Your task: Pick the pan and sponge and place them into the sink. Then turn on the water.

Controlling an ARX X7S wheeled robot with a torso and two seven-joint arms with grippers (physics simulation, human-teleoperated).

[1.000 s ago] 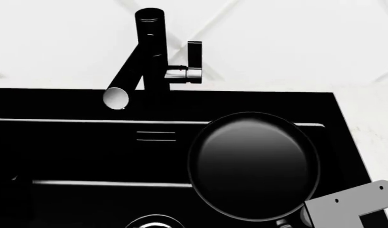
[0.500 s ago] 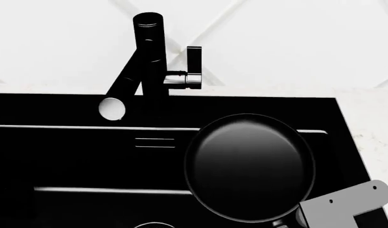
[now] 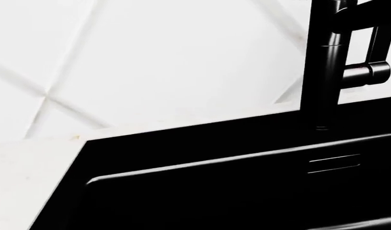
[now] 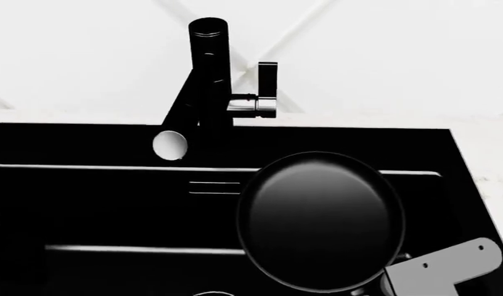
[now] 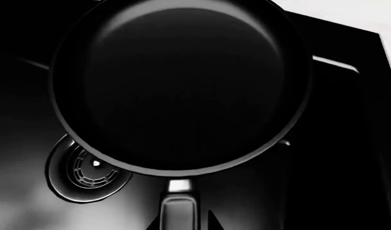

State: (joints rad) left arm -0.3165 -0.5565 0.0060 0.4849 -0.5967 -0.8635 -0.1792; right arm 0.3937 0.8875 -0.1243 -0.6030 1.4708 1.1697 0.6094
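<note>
Black pan (image 4: 320, 221) sits slightly lower over the sink (image 4: 87, 203) than before; right tool (image 5: 180, 221) pinches its handle.

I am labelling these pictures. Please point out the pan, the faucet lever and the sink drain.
pan (image 4: 322, 222), head view, centre of its inner base.
faucet lever (image 4: 267, 77), head view, upright black handle.
sink drain (image 5: 86, 173), right wrist view, slotted grate.

The head view looks steeply down over the sink (image 4: 87, 203) toward the faucet (image 4: 204, 80) and wall. The left wrist view sits low, facing that faucet and the overflow slot (image 3: 334, 163), both shared with the head view. The right wrist view hangs close above the pan (image 5: 179, 86) and drain (image 5: 86, 175).
</note>
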